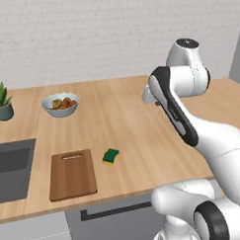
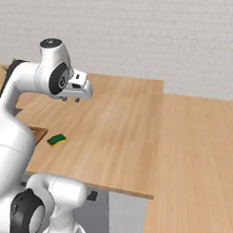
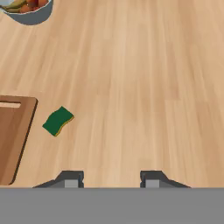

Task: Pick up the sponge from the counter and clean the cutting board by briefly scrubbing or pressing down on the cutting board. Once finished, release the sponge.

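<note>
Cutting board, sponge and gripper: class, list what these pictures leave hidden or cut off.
- Cutting board: right base view, mostly hidden behind the arm; hand view, cut by the left edge.
- Sponge: underside hidden against the counter in all views.
- Gripper: left base view, fingers hidden behind the forearm.
- Bowl: hand view, cut by the top edge.

The gripper (image 2: 70,99) hangs high above the counter (image 2: 118,123), holding nothing. The sponge (image 2: 56,139) lies green face up on the counter, just beside a corner of the cutting board (image 2: 39,133), not touching it
</note>
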